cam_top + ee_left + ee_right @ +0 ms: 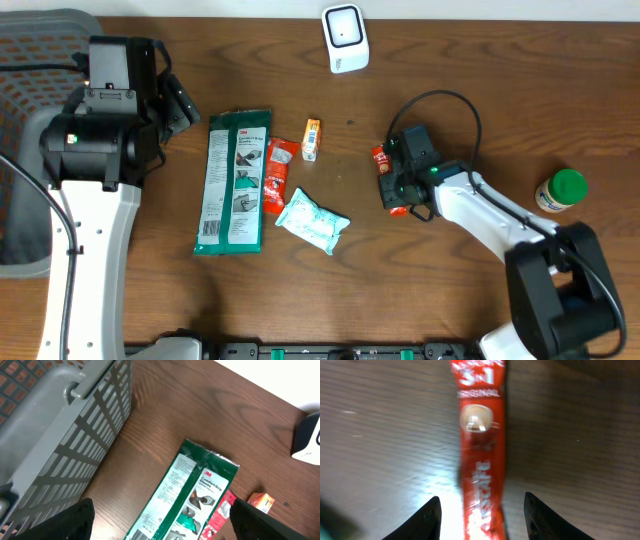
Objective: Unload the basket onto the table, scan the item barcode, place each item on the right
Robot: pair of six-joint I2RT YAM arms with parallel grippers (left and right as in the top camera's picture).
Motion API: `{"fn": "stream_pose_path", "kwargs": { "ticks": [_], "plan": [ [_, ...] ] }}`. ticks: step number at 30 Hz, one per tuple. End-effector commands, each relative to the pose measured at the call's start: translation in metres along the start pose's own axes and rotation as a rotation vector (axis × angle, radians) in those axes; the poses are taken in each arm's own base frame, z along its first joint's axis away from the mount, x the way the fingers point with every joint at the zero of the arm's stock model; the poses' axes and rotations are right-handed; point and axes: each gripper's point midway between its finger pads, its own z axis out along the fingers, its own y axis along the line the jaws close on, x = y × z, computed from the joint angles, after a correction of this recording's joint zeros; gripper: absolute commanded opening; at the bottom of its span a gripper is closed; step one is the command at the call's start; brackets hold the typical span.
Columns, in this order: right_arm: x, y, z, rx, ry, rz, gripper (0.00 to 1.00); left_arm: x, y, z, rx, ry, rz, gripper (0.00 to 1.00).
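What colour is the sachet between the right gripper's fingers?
The sachet is red with white lettering, clearest in the right wrist view.

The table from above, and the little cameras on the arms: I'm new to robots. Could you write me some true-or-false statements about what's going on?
1. The right gripper has its fingers on either side of a red 3-in-1 sachet without touching it. True.
2. The left gripper is holding the green glove package. False: it is open and empty, and the package lies flat on the table.
3. A green-lidded jar stands near the right arm. True.
4. The white scanner sits inside the grey basket. False: it stands on the table's far edge, well away from the basket beside the left arm.
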Motion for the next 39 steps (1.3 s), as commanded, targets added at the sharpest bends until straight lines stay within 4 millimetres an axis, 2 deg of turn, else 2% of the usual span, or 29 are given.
{"fn": "stream_pose_path", "kwargs": {
  "ticks": [1,5,10,16,39],
  "plan": [
    [0.003,-0.006,0.013,0.049,0.019,0.005,0.49,-0.005,0.002,-0.002,-0.009,-0.015,-0.004,0.87],
    [0.011,-0.006,0.025,0.047,0.053,0.010,0.41,-0.005,0.002,-0.002,-0.009,-0.015,-0.004,0.87],
    [0.013,-0.005,0.028,0.043,0.062,0.024,0.21,-0.005,0.002,-0.002,-0.009,-0.015,-0.004,0.87],
    [0.013,-0.005,0.028,0.042,0.062,0.024,0.01,-0.005,0.002,-0.002,-0.009,-0.015,-0.004,0.87],
    [0.012,0.001,0.028,0.009,0.062,0.043,0.01,-0.005,0.002,-0.002,-0.009,-0.015,-0.004,0.87]
  ]
}}
